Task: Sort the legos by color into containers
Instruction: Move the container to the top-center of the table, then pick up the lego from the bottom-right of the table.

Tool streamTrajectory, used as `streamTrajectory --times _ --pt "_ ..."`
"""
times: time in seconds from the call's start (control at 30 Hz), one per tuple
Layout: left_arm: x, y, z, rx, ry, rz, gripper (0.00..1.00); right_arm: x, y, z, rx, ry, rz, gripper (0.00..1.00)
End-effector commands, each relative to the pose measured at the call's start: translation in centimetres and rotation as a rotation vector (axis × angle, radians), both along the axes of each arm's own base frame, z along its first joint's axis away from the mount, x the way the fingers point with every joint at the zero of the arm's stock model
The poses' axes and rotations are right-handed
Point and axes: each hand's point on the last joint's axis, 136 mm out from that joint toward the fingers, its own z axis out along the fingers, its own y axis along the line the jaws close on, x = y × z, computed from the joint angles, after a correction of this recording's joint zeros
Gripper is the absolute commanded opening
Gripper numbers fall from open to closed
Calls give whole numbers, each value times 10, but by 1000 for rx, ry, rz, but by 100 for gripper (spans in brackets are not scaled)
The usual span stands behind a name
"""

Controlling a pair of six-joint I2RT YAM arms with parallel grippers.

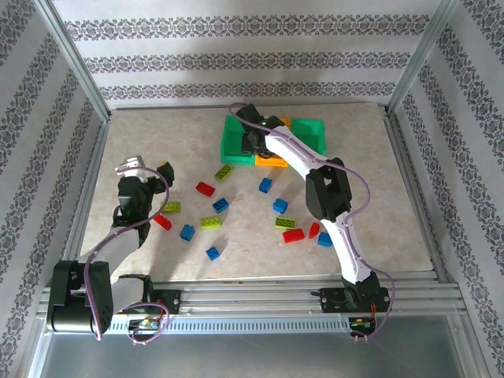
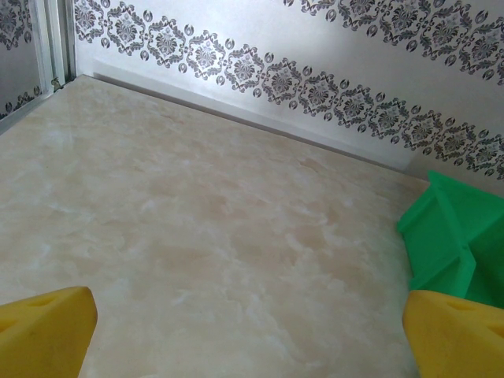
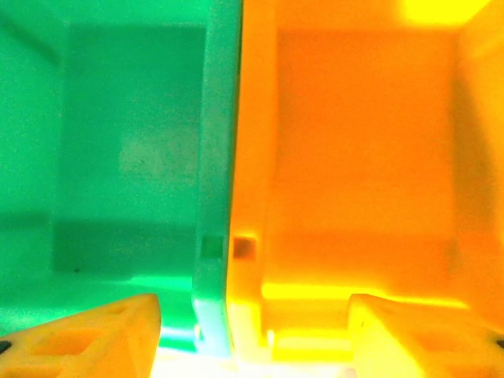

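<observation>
Several legos in red (image 1: 205,188), blue (image 1: 220,205) and lime (image 1: 210,222) lie scattered over the middle of the table. The containers stand in a row at the back: a green bin (image 1: 232,134), an orange bin (image 1: 272,161) and a second green bin (image 1: 311,130). My right gripper (image 1: 256,142) hangs over them. In the right wrist view it (image 3: 252,339) is open and holds nothing. It straddles the wall between the green bin (image 3: 126,157) and the orange bin (image 3: 362,142). My left gripper (image 1: 146,177) is open above bare table at the left (image 2: 248,339).
More bricks lie beside the right arm's forearm, among them a red one (image 1: 294,235) and a blue one (image 1: 324,239). The left wrist view catches a corner of a green bin (image 2: 453,228) and the patterned back wall (image 2: 315,87). Metal frame rails border the table.
</observation>
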Motion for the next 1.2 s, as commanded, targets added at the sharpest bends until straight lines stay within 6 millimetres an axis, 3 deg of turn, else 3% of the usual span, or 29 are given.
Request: streamTrajectory --times 0.0,0.17,0.43,0.53,0.73,0.97,1.17 --pt "0 3 11 -27 -26 6 100 -14 -13 40 -22 -59 11 66" --pt "-4 7 8 -61 -15 37 100 -56 -41 43 -36 -55 -31 66" --pt "-20 5 24 -153 10 54 100 -179 -128 25 -88 19 -192 64" --pt "-29 5 34 -203 -22 71 100 -225 -153 16 -93 65 -239 62" --pt "-39 6 50 -242 -88 79 100 -295 -183 2 -40 133 -331 63" --pt "-37 6 50 -238 -83 77 100 -346 -207 -32 -41 256 -419 61" --pt "-36 5 47 -240 -74 71 100 -349 -206 -53 12 276 -432 61"
